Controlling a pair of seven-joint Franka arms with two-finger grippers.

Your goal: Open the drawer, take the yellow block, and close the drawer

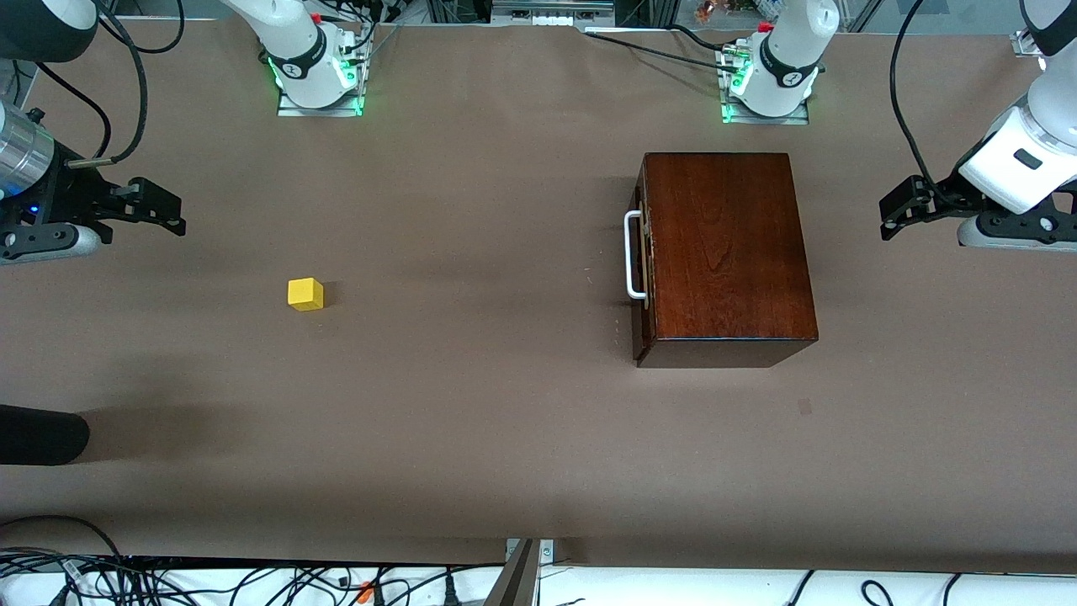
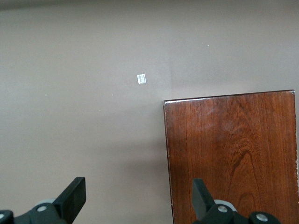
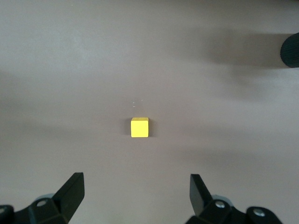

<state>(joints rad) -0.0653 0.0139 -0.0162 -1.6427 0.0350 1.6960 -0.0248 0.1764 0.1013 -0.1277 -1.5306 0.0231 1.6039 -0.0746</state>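
Front view is showing the drawer (image 1: 643,257) shut, block (image 1: 305,294) sitting out on the bench near the right gripper (image 1: 160,210); both grippers gaping wide, left gripper (image 1: 899,215) hovering beside the box (image 1: 728,252), needing the handle (image 1: 633,256).

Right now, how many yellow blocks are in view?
1. The yellow block sits on the bare table toward the right arm's end, apart from the wooden box. The drawer is shut, so any block inside would be hidden.

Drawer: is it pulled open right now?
No, the drawer sits flush in the wooden box, its white handle close against the front.
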